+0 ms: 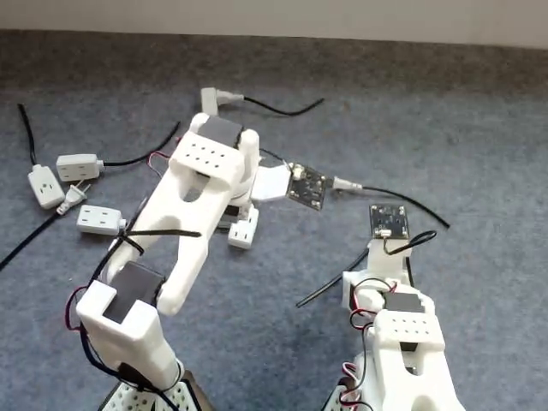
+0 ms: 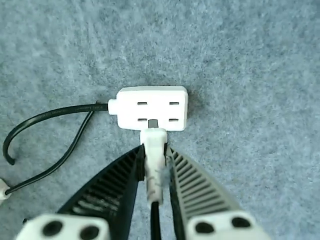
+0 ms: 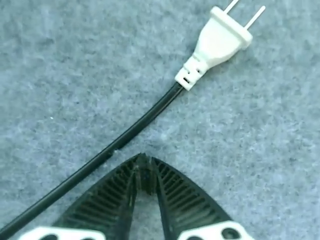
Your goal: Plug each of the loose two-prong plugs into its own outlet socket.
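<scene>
Left gripper (image 2: pixel 154 149) clamps 2-prong plug (image 2: pixel 154 165), apparently touching outlet socket (image 2: pixel 150 102).

Your left arm (image 1: pixel 188 214) stretches forward, left gripper (image 2: pixel 154 152) clamped on a plug (image 2: pixel 153 137); your right gripper (image 3: pixel 145 167) points down, fingers pressed together.

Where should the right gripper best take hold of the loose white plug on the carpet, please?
Probably on the plug, mid-body between the wide prong end and the cord collar, from above. It lies flat, prongs pointing away, cord trailing back, leaving both sides free. The right gripper, now shut, must open first.
</scene>
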Controlling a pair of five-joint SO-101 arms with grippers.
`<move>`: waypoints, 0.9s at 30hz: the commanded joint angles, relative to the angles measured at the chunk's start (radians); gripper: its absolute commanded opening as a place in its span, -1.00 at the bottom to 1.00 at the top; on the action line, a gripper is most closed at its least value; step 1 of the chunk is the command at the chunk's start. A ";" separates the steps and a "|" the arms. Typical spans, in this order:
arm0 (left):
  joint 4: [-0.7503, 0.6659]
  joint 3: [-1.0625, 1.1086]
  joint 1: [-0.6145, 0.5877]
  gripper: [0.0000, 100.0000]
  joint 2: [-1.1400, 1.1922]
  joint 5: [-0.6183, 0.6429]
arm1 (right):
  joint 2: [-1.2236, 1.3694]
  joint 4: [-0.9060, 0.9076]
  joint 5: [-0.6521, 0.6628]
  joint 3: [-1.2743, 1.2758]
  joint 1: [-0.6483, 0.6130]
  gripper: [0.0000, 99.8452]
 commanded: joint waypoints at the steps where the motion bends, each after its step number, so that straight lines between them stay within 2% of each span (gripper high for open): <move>1: 0.018 0.021 0.033 -0.99 -0.004 -0.147 | -0.019 -0.021 -0.002 -0.005 -0.013 -0.99; 4: 0.002 0.077 0.025 -0.99 -0.004 -0.149 | -0.019 -0.021 -0.002 -0.005 -0.013 -0.99; 12: -0.149 0.182 -0.019 -0.99 -0.004 -0.149 | -0.019 -0.021 -0.002 -0.005 -0.013 -0.99; 21: -0.117 0.124 -0.048 -0.99 -0.039 -0.149 | -0.019 -0.021 -0.002 -0.005 -0.013 -0.99; 27: -0.068 0.056 -0.021 -0.99 -0.048 -0.149 | -0.019 -0.021 -0.002 -0.005 -0.013 -0.99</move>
